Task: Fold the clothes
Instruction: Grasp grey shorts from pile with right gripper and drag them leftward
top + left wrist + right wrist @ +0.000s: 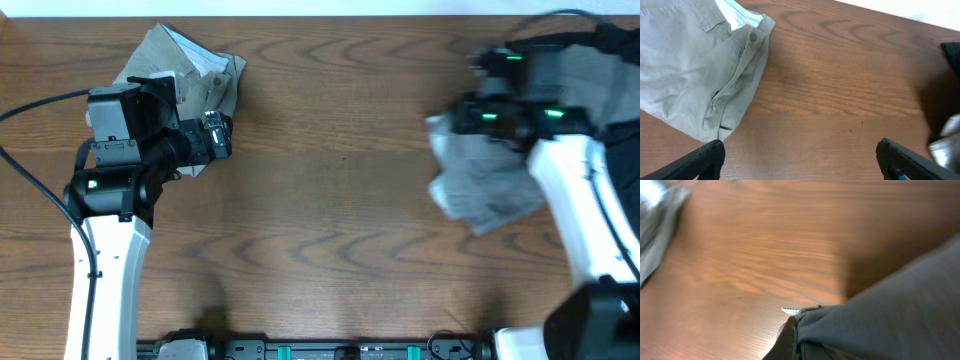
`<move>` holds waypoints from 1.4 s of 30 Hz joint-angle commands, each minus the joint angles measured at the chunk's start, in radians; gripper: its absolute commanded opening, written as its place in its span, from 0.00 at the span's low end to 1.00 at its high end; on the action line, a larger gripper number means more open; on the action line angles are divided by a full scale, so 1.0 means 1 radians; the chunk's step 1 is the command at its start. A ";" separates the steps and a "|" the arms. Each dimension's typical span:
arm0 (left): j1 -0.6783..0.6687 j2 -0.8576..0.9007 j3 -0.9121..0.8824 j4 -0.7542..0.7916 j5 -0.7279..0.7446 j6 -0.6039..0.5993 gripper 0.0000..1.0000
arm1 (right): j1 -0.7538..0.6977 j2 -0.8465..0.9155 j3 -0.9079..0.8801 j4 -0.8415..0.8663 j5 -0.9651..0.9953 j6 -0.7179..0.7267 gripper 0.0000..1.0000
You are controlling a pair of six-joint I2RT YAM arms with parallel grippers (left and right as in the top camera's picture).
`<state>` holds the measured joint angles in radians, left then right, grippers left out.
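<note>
The tabletop (340,150) is dark brown wood with a bold, wavy grain, and its wide middle stretch shows only bare board. Near the far left corner lie the khaki-green shorts (195,70), folded over and lying fairly flat. The left wrist view shows their buttoned waistband turned toward the centre, with a pale lining (742,12) at the opening and one edge flat on the wood. On the right side are the grey shorts (480,185), a rumpled, blurred mass well apart from the khaki pair. The right wrist view shows grey cloth (890,315) with a dark shadow on the wood beside it. Part of it is held off the board in the right gripper.
</note>
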<state>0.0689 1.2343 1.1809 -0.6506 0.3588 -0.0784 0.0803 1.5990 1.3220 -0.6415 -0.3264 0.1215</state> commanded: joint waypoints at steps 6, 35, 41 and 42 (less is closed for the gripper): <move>-0.002 -0.006 0.025 -0.025 -0.012 -0.002 0.98 | 0.316 0.118 0.005 0.188 -0.127 -0.034 0.12; -0.341 0.547 0.022 0.338 0.000 -0.002 0.89 | -0.093 0.076 0.006 0.005 0.098 0.069 0.70; -0.345 0.673 0.022 0.541 0.043 -0.006 0.83 | -0.093 0.076 0.006 -0.025 0.098 0.037 0.72; -0.346 0.688 0.022 0.559 0.071 -0.007 0.82 | -0.093 0.076 0.006 -0.027 0.098 0.034 0.72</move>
<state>-0.2722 1.8915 1.1854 -0.1230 0.3729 -0.0822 -0.0097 1.7004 1.3209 -0.6640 -0.2276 0.1787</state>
